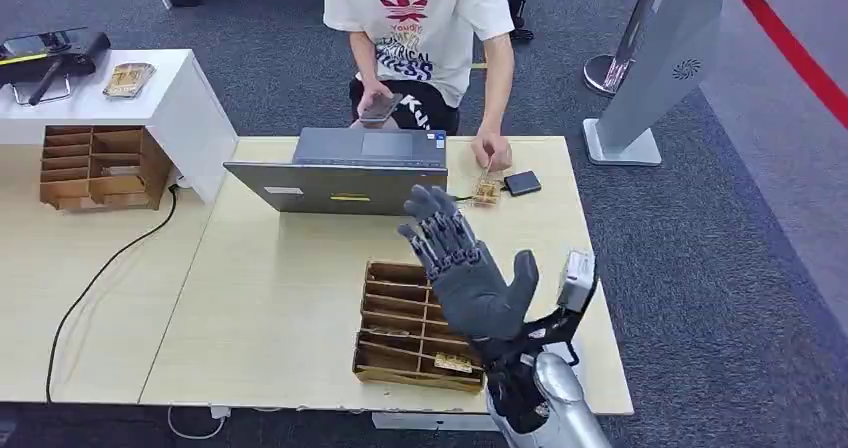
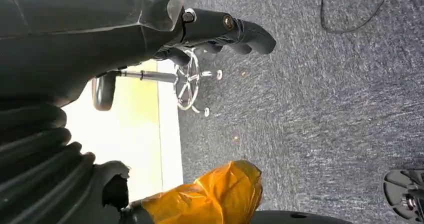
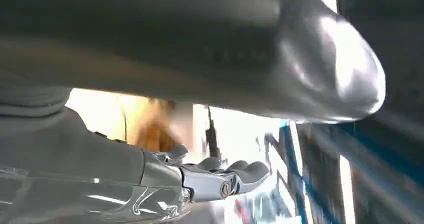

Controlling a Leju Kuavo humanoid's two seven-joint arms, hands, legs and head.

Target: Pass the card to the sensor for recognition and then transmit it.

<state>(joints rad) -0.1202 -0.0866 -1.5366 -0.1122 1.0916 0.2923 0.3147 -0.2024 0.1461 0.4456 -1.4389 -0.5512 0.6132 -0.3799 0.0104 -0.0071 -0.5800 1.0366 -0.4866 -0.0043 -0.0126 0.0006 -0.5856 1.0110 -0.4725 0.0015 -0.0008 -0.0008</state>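
The pale table (image 1: 280, 298) spreads beneath the raised right hand (image 1: 468, 268), fingers spread and holding nothing. Beyond its fingertips stands the grey laptop (image 1: 340, 173); just below its palm, the cardboard organiser (image 1: 400, 328), a card (image 1: 452, 364) in its nearest slot. Left hand (image 2: 220, 31) hangs over carpet, fingers open, empty

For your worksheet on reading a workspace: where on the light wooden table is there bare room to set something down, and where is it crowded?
The widest free patch of the table lies between the laptop and the near edge, left of the cardboard tray. A narrower bare strip runs along the right edge. It is crowded behind the tray, where the raised right hand, the person's hand and the small black box meet.
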